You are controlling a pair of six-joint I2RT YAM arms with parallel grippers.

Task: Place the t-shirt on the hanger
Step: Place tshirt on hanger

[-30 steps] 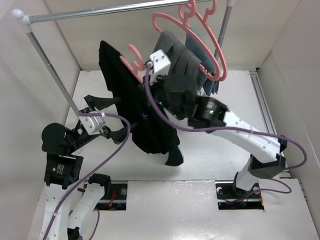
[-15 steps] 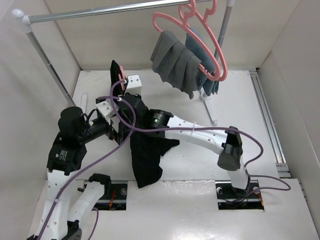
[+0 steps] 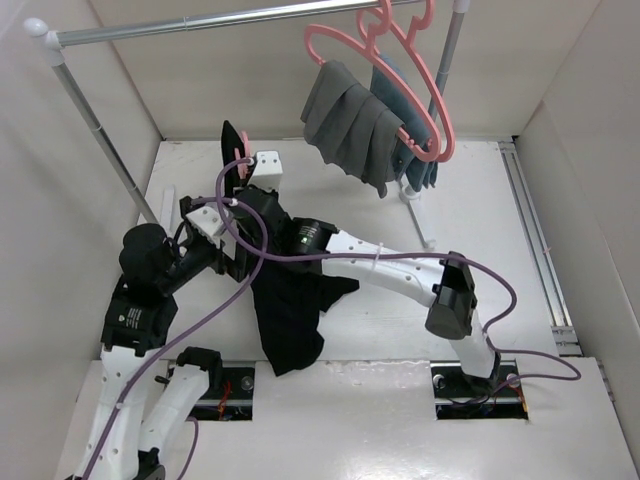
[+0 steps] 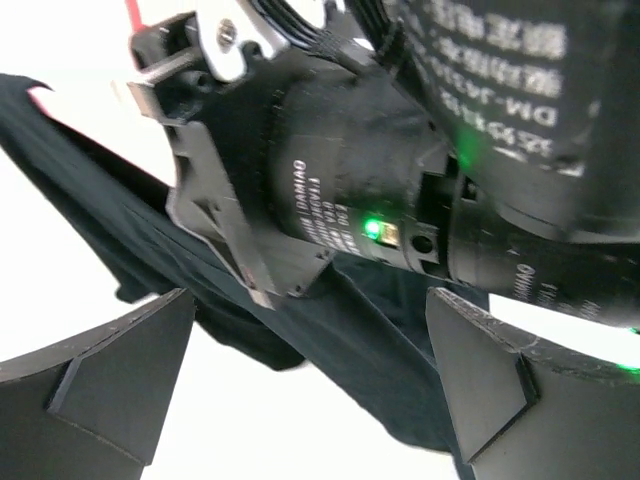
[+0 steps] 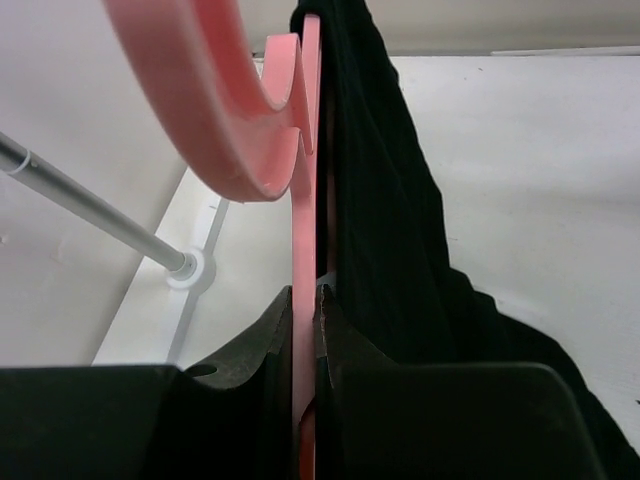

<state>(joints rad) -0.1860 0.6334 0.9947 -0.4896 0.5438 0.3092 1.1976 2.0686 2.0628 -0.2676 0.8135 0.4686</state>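
The black t-shirt (image 3: 285, 310) hangs over the pink hanger (image 3: 241, 155) and trails down onto the table. My right gripper (image 3: 248, 175) is shut on the hanger. In the right wrist view the jaws clamp the hanger's thin pink bar (image 5: 305, 300), its hook (image 5: 215, 100) curves above, and the t-shirt (image 5: 390, 220) drapes on the right side. My left gripper (image 3: 235, 262) is open and empty right beside the cloth. In the left wrist view its fingers (image 4: 120, 370) stand wide apart, with the t-shirt (image 4: 400, 350) and the right arm's wrist (image 4: 340, 200) close in front.
A metal clothes rail (image 3: 200, 22) spans the back on a slanted pole (image 3: 100, 130); its foot shows in the right wrist view (image 5: 187, 268). Two more pink hangers hang on the rail at the right, bearing a dark grey garment (image 3: 350, 120) and a blue-grey garment (image 3: 415, 150). Walls close in on both sides.
My right arm has carried the hanger and t-shirt down and left from near the hung garments. My left arm has moved lower and turned beside the cloth.
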